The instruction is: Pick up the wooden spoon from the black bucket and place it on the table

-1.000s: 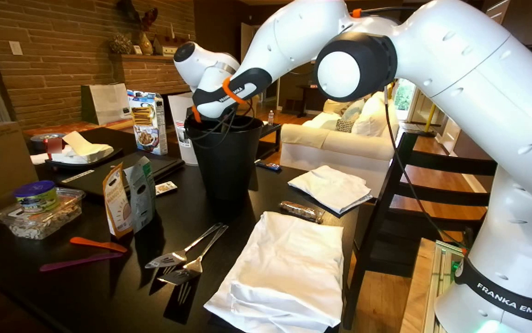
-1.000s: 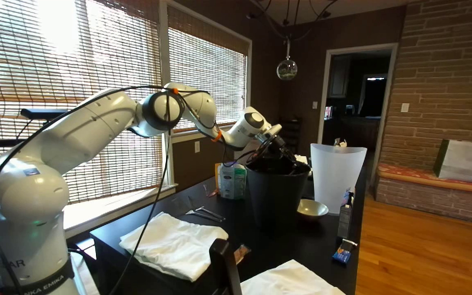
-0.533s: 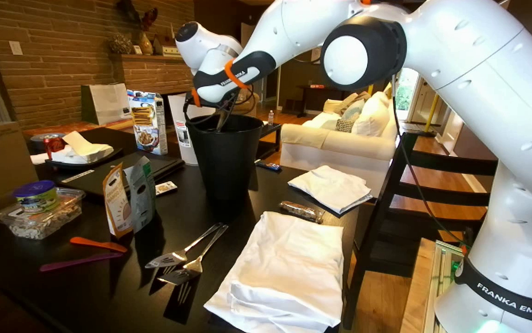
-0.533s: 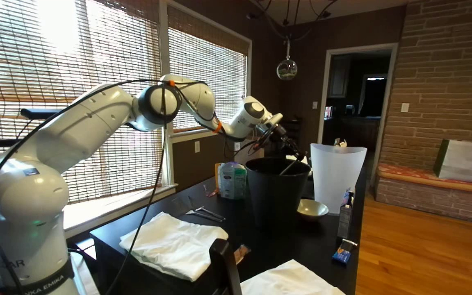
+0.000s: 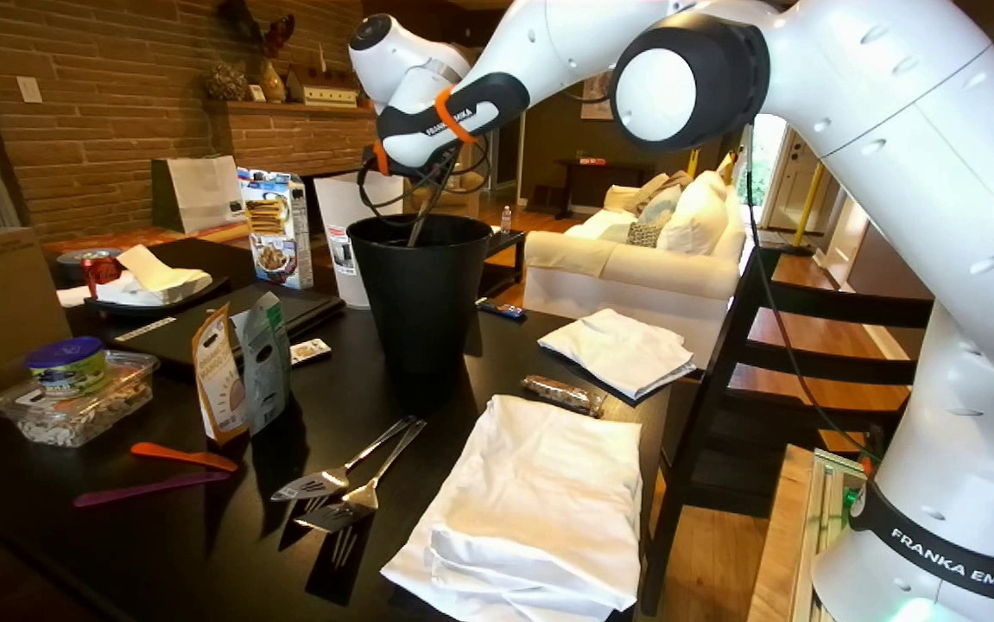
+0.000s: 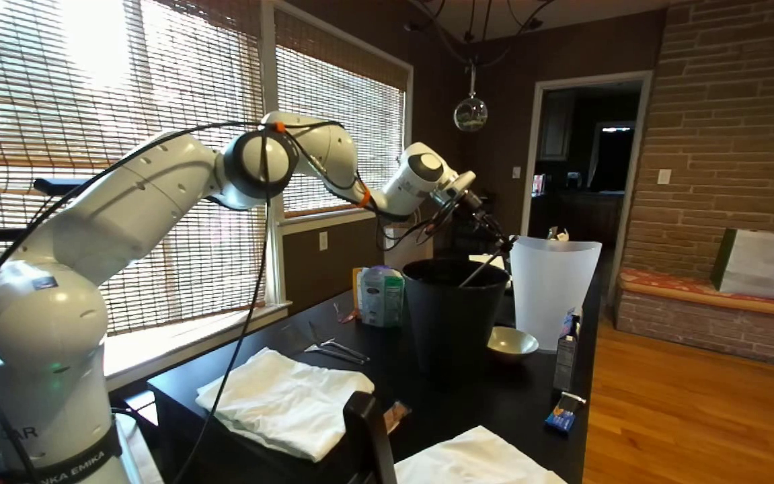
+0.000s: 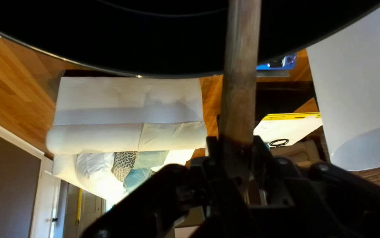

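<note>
Fingers [image 7: 213,148] pinch wooden spoon [image 7: 241,82] by shaft, higher than rim of black bucket [image 6: 454,323]. Spoon slants down from fingers, lower end hidden inside bucket. Bucket stands upright on dark surface [image 5: 229,553], below fingers; folded white cloth [image 5: 540,501] lies well apart from fingers.

In an exterior view the camera faces a sofa [image 5: 617,289] across the desk [image 5: 212,553]; in an exterior view, a doorway [image 6: 583,168]. Both share the arm [image 6: 158,202] and bucket [image 5: 423,302]. The wrist view, upside down, faces the sofa from close above the bucket.
</note>
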Robot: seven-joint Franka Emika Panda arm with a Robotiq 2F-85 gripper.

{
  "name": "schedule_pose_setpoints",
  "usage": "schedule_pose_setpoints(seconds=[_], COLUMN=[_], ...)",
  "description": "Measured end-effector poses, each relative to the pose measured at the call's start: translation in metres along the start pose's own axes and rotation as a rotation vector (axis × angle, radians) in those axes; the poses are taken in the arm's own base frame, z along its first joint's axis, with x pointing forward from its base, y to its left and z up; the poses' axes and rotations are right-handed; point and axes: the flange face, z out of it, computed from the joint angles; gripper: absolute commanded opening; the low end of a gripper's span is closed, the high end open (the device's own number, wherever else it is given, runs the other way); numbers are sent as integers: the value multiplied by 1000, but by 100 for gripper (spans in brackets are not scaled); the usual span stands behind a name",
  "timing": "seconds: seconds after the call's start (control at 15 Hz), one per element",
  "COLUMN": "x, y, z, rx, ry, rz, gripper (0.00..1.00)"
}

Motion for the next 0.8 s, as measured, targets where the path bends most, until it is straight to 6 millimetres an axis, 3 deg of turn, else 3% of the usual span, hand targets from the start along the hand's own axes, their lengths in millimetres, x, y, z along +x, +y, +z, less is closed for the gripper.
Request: schedule_pose_setpoints(seconds=[0.8], x=[91], y=[29], z=[-5], rx=[-31], ry=[-173], rz=[177], gripper=[7])
